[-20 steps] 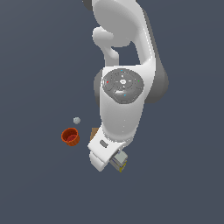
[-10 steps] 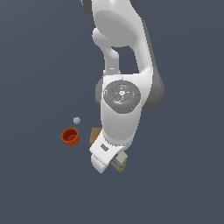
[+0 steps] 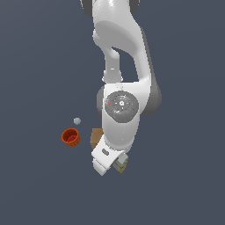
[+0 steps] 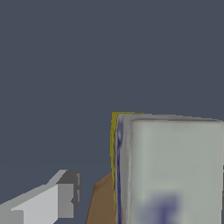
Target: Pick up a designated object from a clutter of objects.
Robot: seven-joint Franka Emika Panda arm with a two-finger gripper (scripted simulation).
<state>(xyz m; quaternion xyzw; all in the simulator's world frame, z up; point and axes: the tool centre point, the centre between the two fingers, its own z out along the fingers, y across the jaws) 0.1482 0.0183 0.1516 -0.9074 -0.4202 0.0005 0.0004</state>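
Fingers: one grey finger (image 4: pixel 65 194) shows in the wrist view, clear of the carton; spread or closed, I cannot tell.
Carton (image 4: pixel 168 170): close under the wrist camera, touching the box (image 4: pixel 101 203), so the approach is from above.
Cup (image 3: pixel 70 137): apart, no obstacle.

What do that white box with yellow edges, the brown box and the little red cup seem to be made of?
All are simulator renders, so these are guesses. The white-and-yellow carton looks like printed, matte paperboard, with flat faces and a blurred blue-purple mark. The brown box looks like plain cardboard: uniform tan, no print. The red-orange cup suggests smooth plastic, evenly coloured and thin-rimmed.
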